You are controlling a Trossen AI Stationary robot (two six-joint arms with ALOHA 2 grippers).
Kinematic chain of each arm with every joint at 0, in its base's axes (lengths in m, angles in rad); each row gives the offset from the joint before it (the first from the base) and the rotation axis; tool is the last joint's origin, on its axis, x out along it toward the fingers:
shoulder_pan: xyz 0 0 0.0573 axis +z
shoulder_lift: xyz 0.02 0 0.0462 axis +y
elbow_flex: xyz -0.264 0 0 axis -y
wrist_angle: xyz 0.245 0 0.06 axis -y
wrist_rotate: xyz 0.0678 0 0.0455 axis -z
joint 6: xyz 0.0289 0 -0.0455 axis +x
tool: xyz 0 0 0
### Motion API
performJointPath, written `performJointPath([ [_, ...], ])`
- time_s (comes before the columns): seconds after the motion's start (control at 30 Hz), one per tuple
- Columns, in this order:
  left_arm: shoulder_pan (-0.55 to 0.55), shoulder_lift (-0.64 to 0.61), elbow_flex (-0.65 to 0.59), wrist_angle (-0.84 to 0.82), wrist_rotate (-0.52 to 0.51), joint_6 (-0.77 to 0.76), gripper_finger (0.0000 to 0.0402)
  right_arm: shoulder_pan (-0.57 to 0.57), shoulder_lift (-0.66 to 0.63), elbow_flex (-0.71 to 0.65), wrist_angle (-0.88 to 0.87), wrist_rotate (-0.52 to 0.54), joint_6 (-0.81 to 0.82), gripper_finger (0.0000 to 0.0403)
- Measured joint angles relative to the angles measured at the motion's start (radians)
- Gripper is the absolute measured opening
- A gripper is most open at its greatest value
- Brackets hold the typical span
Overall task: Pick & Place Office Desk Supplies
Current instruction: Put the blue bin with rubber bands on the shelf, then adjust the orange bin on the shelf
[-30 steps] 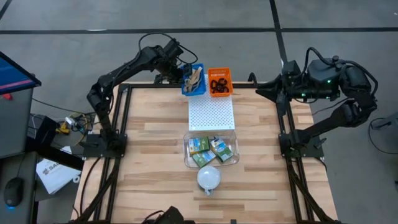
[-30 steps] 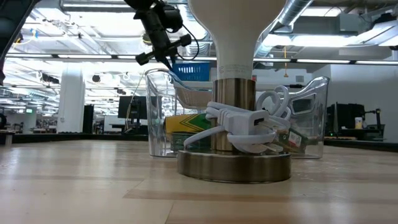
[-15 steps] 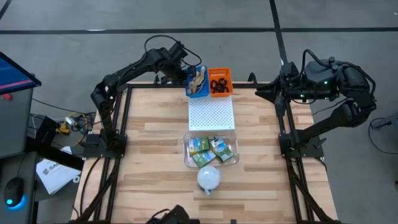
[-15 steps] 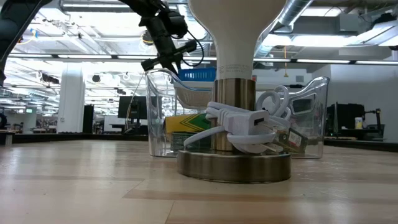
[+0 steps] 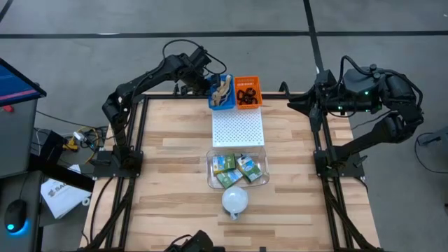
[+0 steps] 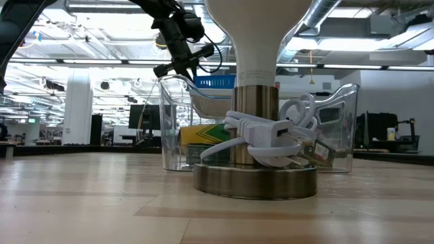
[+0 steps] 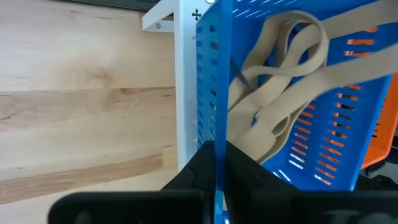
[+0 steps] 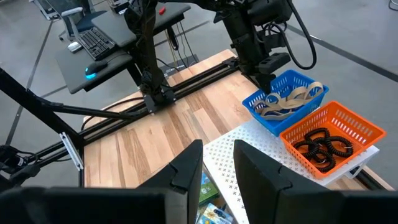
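The left gripper grips the blue basket rim, beside the orange basket.

Pale wooden table, matt, with visible grain and plank joints. Slotted blue plastic basket, slightly glossy, holding flat matt tan rubber bands. Orange plastic basket of the same slotted make, with dull black rings, perhaps rubber. White perforated board, matt. Clear glossy plastic bin. Brushed metal lamp base. Printed card crayon boxes.
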Motion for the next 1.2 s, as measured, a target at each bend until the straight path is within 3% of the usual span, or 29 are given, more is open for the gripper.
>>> performJointPath([
  [0.33,0.000,0.000,0.000,0.068,-0.005,0.004,0.0016,0.000,0.000,0.000,0.000,0.000,0.000,0.0089],
  [0.87,-0.001,-0.003,-0.001,0.113,0.016,0.019,0.0131,0.000,-0.001,0.000,-0.014,0.000,0.018,0.0089],
  [1.2,0.011,-0.118,-0.002,0.053,0.010,0.132,0.0156,0.000,0.010,0.001,-0.014,0.034,0.044,0.0089],
])
